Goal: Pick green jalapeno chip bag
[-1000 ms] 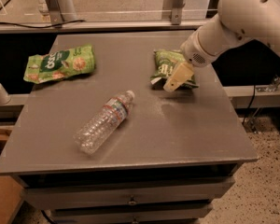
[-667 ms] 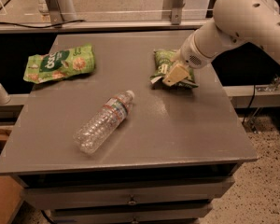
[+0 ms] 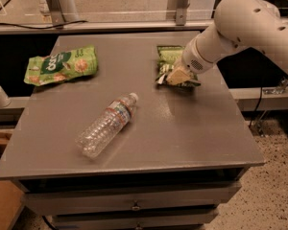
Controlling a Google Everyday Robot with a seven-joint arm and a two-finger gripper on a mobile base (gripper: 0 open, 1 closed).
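The green jalapeno chip bag (image 3: 169,56) is small, dark green and crinkled, and lies at the back right of the grey table (image 3: 182,128). My gripper (image 3: 177,74) comes in from the right on the white arm (image 3: 240,28) and rests on the near part of the bag, covering its front half. The bag's far end shows behind the gripper, and a strip of it shows to the gripper's right.
A longer light-green pouch (image 3: 61,64) lies at the back left. A clear plastic bottle (image 3: 107,124) lies on its side in the middle, cap toward the bag. A metal rail (image 3: 134,25) runs behind the table. Drawers sit under the front edge.
My gripper has moved slightly left and lower onto the chip bag. The bag has shifted slightly back; the pouch and the bottle lie where they were.
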